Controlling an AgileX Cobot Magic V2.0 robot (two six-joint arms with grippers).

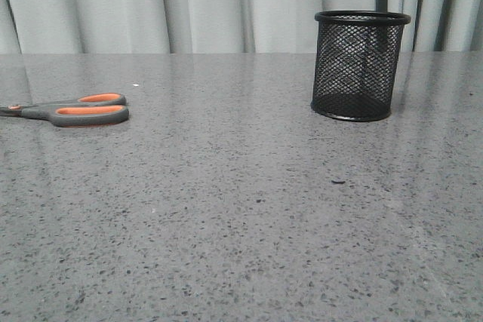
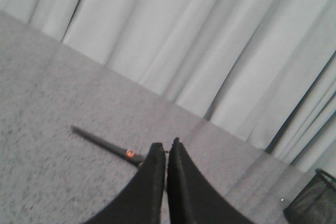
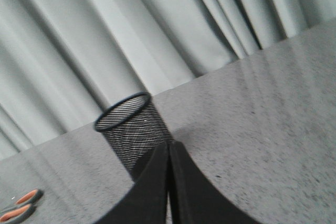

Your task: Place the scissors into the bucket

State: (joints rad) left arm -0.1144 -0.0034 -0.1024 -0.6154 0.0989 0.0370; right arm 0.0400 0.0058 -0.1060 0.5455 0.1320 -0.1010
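Nearest to us, both sets of jaws are pressed together and hold nothing. The left gripper (image 2: 166, 148) has its tips closed just short of the scissors (image 2: 105, 142), which lie flat on the grey table (image 1: 241, 216) directly beyond the jaws, blades running away to one side. The right gripper (image 3: 169, 148) is likewise closed, with the bucket (image 3: 131, 129) standing upright just beyond its tips.

We judge the step in hand to be the reach for the scissors, already under way. To do it well, we would spread the left jaws before descending, straddle the pair near the pivot where it is narrow, and close squarely so it does not skate on the smooth surface.

The scissors have dark grey handles with orange lining inside the loops and slim dark blades. They lie well apart from the bucket, a black wire-mesh cylinder with a solid rim, open upward.
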